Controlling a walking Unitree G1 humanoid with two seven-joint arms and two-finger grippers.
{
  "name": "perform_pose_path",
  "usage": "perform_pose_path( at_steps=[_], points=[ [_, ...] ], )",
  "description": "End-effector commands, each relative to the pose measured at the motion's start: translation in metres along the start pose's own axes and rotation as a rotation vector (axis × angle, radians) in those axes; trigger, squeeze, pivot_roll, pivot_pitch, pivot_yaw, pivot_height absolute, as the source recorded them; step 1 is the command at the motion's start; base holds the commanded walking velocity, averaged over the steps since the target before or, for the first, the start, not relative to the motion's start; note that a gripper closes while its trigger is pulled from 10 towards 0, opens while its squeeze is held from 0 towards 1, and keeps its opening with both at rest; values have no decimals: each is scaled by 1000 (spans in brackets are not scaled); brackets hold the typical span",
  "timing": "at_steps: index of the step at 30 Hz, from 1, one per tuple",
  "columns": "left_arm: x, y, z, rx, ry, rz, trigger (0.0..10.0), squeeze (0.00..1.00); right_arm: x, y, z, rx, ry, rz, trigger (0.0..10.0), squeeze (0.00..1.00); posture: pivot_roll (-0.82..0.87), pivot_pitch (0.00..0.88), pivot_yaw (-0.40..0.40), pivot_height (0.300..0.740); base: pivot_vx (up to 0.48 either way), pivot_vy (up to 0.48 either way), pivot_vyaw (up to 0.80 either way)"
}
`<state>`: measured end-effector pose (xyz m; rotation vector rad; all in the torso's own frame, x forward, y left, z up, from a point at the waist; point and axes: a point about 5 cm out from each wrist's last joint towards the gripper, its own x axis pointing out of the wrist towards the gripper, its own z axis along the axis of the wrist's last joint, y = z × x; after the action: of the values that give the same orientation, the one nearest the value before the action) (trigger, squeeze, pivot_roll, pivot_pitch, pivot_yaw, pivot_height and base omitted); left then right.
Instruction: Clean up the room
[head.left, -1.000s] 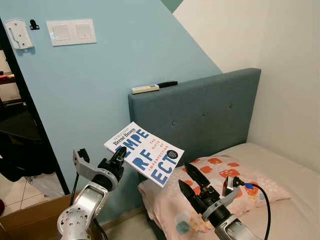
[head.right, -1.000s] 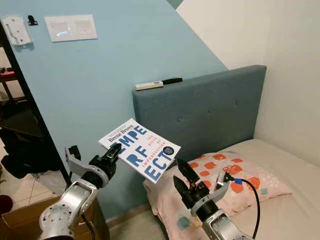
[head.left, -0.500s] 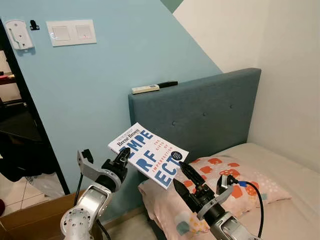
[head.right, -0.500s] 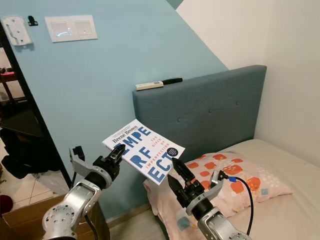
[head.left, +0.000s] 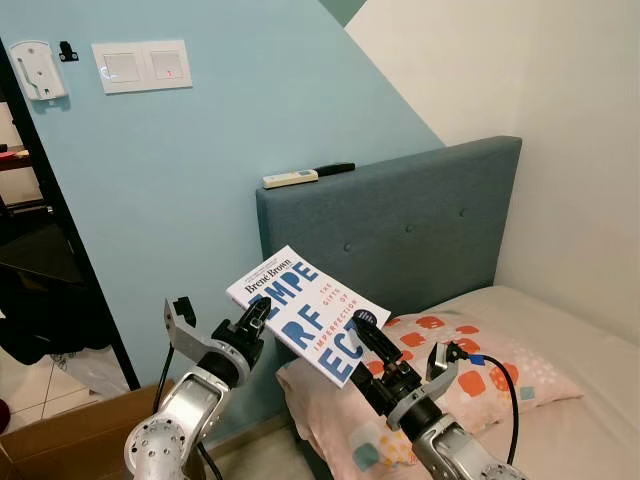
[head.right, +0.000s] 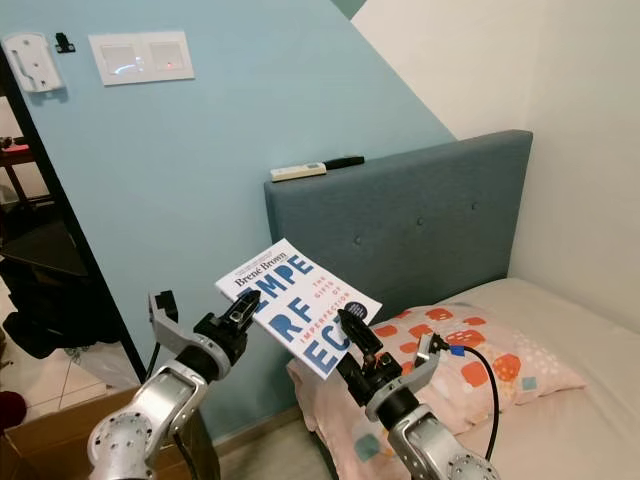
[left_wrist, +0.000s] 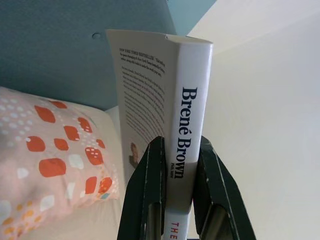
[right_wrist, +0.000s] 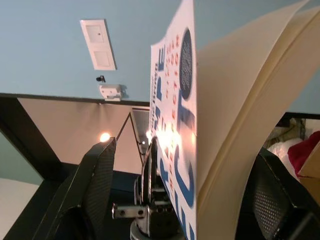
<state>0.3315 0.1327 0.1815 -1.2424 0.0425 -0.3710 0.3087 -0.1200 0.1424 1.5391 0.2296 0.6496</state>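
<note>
In front of the blue-grey headboard (head.left: 400, 225), above the near corner of the bed (head.left: 560, 420), the left hand (head.left: 257, 318) holds a white paperback book (head.left: 310, 325) up in the air, its two black fingers clamped on the spine end; in the left wrist view the fingers (left_wrist: 146, 200) press on either side of the spine, which reads "Brené Brown". The book is tilted, its front cover with large blue letters facing up toward the head camera, its far corner slanting down toward the right hand (head.left: 368, 345). That right hand has its fingers spread apart on either side of the book's lower edge: in the right wrist view one finger (right_wrist: 97, 185) stands on the cover side and the other (right_wrist: 272, 195) on the page side, with the pages fanned slightly between them, and neither is seen to press on the book. Below the book lies a pink pillow (head.left: 480, 365) with orange and teal patches, against the headboard. On top of the headboard rest a white remote (head.left: 290, 178) and, just beside it, a black object (head.left: 335, 168). On the blue wall (head.left: 230, 110) above are a white switch plate (head.left: 142, 64) and a white wall bracket (head.left: 36, 68).
</note>
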Motion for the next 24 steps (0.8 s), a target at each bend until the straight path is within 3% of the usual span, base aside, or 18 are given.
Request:
perform_pose_path(
  at_steps=[1,24],
  points=[
    [-3,-2,5,18,-11,-18,10000,0,6,-1,-4,26,-8,-2,0,0,1,49,94,740,0,0,0],
    [-3,0,6,43,-1,-3,10000,0,5,-3,-4,27,-13,-7,0,0,0,56,96,740,0,0,0]
  ],
)
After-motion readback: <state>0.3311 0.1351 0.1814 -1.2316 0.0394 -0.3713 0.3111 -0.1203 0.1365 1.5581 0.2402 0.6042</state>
